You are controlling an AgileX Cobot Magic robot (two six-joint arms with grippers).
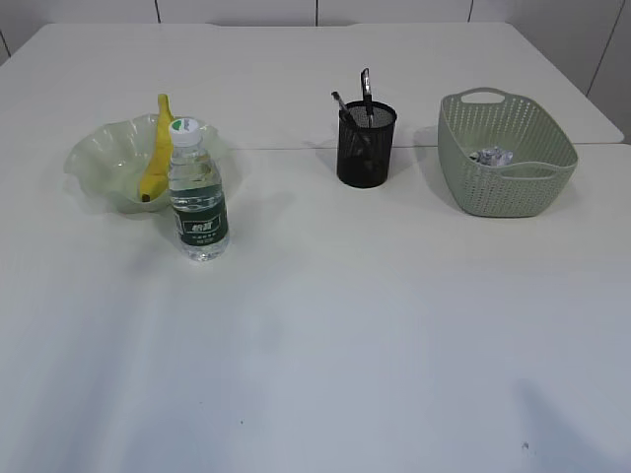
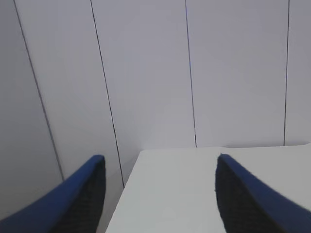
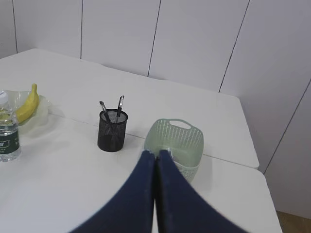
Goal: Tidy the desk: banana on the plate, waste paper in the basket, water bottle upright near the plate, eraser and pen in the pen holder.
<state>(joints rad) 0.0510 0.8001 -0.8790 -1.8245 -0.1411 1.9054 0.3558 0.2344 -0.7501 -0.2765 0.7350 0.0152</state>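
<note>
The banana [image 1: 156, 148] lies in the pale green wavy plate [image 1: 94, 158] at the left. Just in front of the plate, the water bottle [image 1: 198, 192] stands upright. A black mesh pen holder [image 1: 366, 146] in the middle has two pens [image 1: 366, 91] sticking out of it. The eraser is out of view. Crumpled waste paper [image 1: 492, 157] lies inside the green basket [image 1: 505, 153] at the right. Neither arm shows in the exterior view. My left gripper [image 2: 160, 157] is open and empty over a table corner. My right gripper [image 3: 155, 153] is shut and empty, high above the table in front of the basket [image 3: 177, 141].
A seam between two white table tops [image 1: 296, 149] runs behind the pen holder. White panelled wall stands behind the table. The right wrist view also shows the pen holder [image 3: 112, 131], banana [image 3: 27, 103] and bottle [image 3: 8, 135] to the left.
</note>
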